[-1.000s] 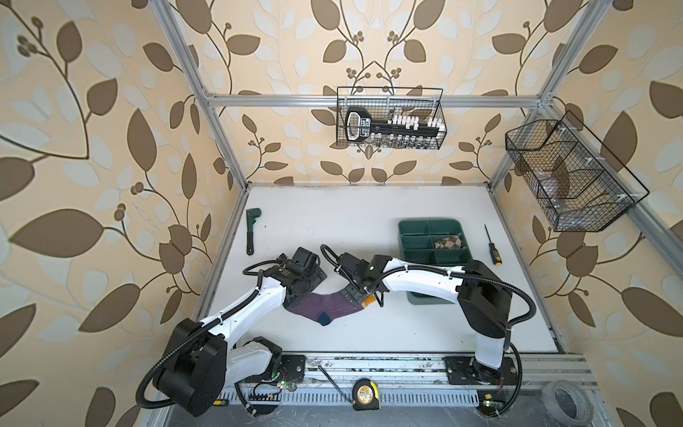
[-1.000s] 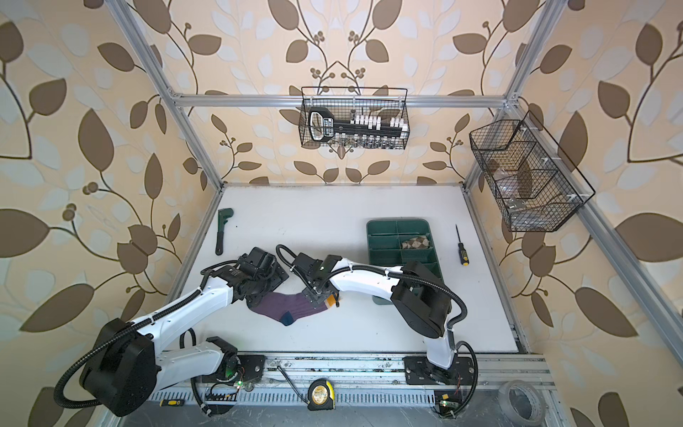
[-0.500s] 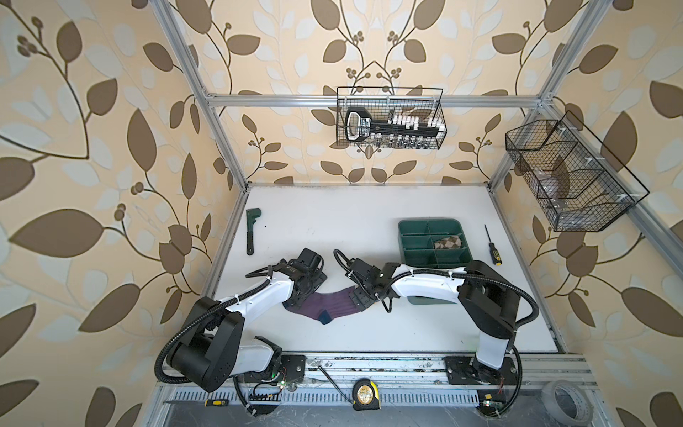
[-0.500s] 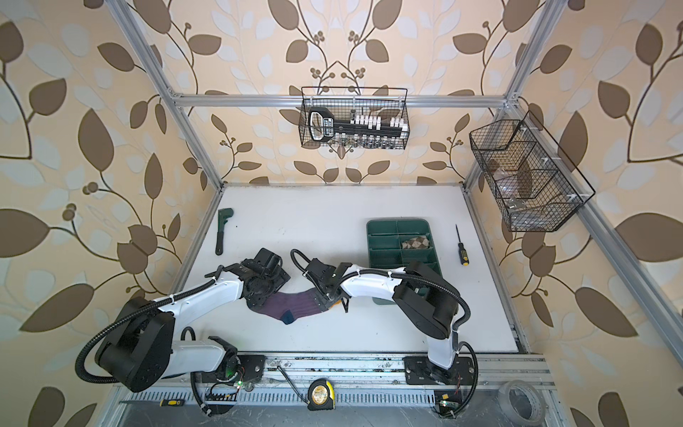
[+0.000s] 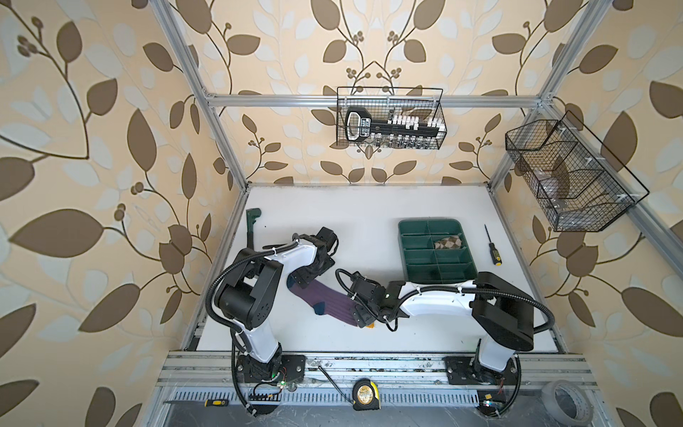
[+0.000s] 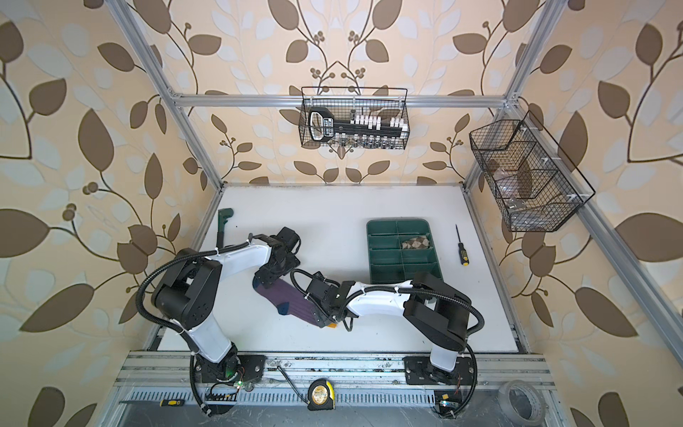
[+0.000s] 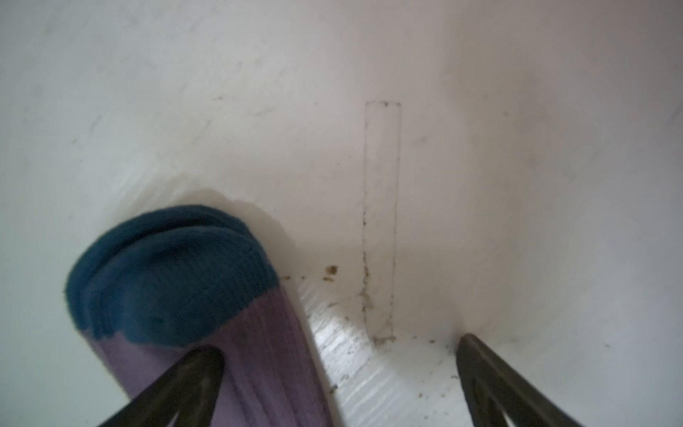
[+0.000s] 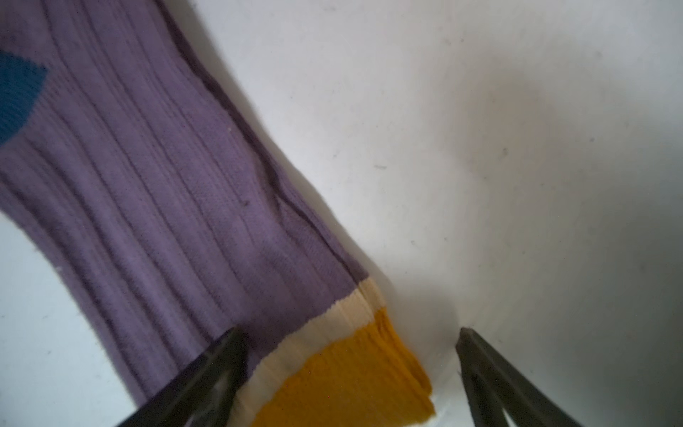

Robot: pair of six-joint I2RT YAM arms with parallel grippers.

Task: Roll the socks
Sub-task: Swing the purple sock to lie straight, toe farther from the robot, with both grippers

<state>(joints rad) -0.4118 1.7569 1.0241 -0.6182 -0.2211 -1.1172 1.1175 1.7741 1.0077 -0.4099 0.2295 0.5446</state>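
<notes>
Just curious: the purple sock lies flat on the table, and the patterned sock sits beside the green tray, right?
No: the patterned sock sits inside the green tray, in a compartment, as both top views show. The purple sock does lie flat on the table.

Both top views are bright and evenly lit by soft, diffuse light. The white table (image 5: 369, 210) shows no harsh glare and only faint shadows, while the wallpapered walls (image 5: 92, 185) bow and stretch toward the edges from wide-angle distortion. The wrist views are dimmer and softer: the purple sock (image 8: 148, 185) is slightly blurred up close, grey shadows pool on the table, and a streaky sheen glints beside the sock in the left wrist view.
</notes>
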